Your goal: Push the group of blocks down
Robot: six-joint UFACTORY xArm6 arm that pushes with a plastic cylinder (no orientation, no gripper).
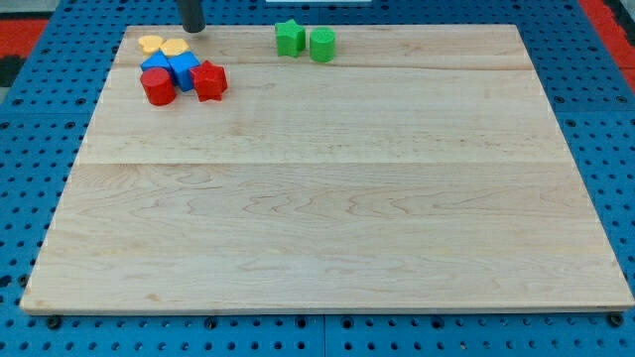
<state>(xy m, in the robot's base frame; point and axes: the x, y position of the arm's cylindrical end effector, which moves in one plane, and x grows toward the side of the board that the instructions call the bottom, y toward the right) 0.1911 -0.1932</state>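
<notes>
A tight group of blocks sits at the view's top left of the wooden board [327, 198]. It holds two yellow blocks [150, 44] [175, 48] at the top, two blue blocks [157, 62] [185, 68] below them, a red cylinder [157, 86] and a red star-like block [209, 81] at the bottom. My tip [192, 29] rests at the board's top edge, just above and right of the yellow blocks, apart from them.
A green star-like block [290, 38] and a green cylinder [321, 45] stand side by side at the top centre. Blue pegboard [30, 159] surrounds the board on all sides.
</notes>
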